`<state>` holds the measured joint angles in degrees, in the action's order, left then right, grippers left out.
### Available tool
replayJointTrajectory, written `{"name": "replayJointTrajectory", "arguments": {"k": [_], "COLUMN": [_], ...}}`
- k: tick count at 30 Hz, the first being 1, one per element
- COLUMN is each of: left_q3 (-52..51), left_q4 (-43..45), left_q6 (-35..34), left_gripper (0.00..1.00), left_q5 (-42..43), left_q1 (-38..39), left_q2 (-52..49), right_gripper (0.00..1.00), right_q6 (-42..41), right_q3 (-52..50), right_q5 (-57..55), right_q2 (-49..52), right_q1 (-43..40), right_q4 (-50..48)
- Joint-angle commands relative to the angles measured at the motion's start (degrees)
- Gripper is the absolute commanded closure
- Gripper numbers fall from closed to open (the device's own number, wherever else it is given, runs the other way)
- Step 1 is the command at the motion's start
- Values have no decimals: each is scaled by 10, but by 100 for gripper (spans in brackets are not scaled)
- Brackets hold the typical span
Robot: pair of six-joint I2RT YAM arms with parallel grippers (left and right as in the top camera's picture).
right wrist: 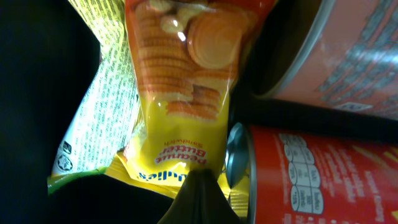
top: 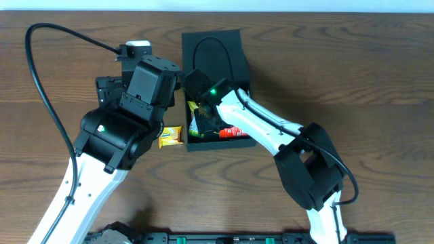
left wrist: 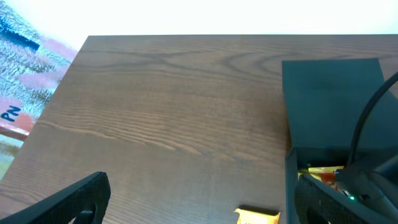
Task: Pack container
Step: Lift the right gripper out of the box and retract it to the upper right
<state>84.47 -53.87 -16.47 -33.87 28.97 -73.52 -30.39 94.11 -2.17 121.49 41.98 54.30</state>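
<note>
Right jaws closed inside container [top: 230, 44], tips against cracker packet [right wrist: 180, 93], probably seating it beside red can [right wrist: 311, 180]. Left jaws wide open, yellow packet [left wrist: 256, 216] between them on bench [left wrist: 174, 112].

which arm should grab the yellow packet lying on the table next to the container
Left. Its open pincer hovers just beside the yellow packet; the right pincer is shut, down inside the container.

Yellow snack packet [top: 170, 135] on brown wood-grain table [top: 352, 74]; red cans [right wrist: 311, 180] beside cracker packet [right wrist: 180, 93].
</note>
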Motion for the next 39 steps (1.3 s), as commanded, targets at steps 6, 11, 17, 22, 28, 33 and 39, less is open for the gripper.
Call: {"name": "replayJointTrajectory", "arguments": {"k": [6, 11, 17, 22, 28, 33, 39], "left_q3": [10, 10, 10, 10, 10, 10, 8], "left_q4": [-3, -3, -3, -27, -63, -61, -68], "left_q6": [2, 2, 22, 13, -9, -7, 15], "left_gripper": [5, 5, 5, 4, 4, 5, 5], "left_q5": [-15, -15, -125, -115, -48, -3, 165], "left_q1": [-1, -1, -1, -6, -75, -136, -198], "left_q2": [-3, -3, 1, 11, 21, 43, 21], "right_gripper": [99, 99, 99, 84, 27, 7, 1], "right_q6": [7, 7, 24, 47, 43, 43, 43], "right_q3": [95, 104, 104, 105, 105, 113, 218], "right_q5": [8, 90, 111, 66, -24, -96, -191], "right_q2": [1, 1, 0, -2, -12, -13, -13], "right_q1": [3, 16, 43, 64, 42, -14, -99], "right_q4": [56, 77, 88, 99, 122, 132, 229]}}
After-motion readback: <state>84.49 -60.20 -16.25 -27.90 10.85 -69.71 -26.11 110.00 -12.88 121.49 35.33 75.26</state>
